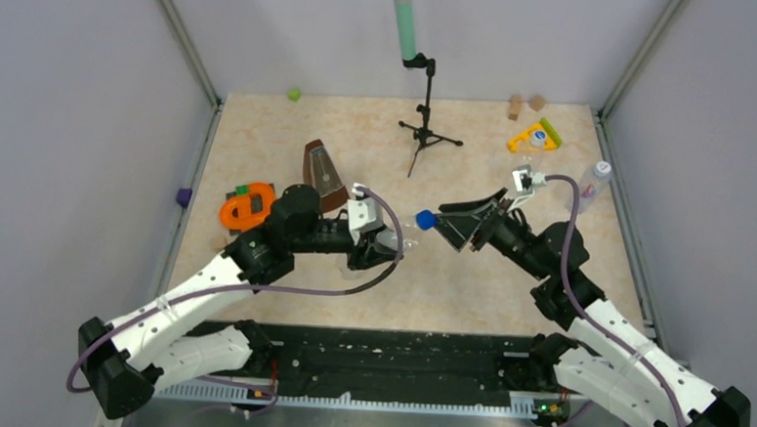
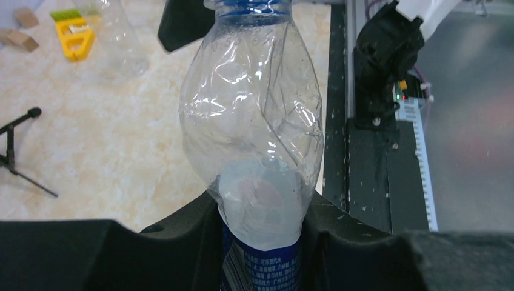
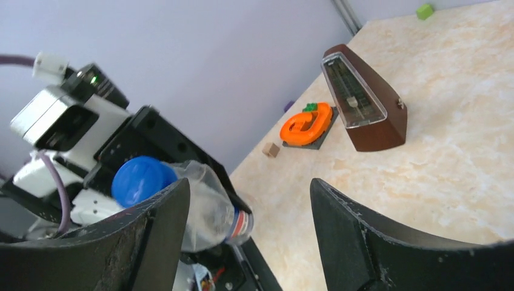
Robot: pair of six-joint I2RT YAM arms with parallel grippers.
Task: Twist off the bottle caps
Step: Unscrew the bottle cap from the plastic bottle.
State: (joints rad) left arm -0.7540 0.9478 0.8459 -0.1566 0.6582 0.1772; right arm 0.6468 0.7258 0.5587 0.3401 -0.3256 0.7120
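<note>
Blue cap (image 1: pixel 425 219) above marbled beige tabletop (image 1: pixel 450 276)

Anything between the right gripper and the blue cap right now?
Nothing. Top view: the open right gripper sits just off the blue cap, no object in the gap; right wrist view agrees.

I see a metronome (image 1: pixel 324 176) upright mid-left on the bench (image 1: pixel 469 277), orange toy (image 1: pixel 248 209) just beside it. Stand (image 1: pixel 425 128) with teal mic (image 1: pixel 401 19) far middle. Yellow wedge (image 1: pixel 533 138), wood blocks (image 1: pixel 514 107) far right. Green cube (image 1: pixel 293 95) far left, purple cube (image 1: pixel 183 197) at left edge.
</note>
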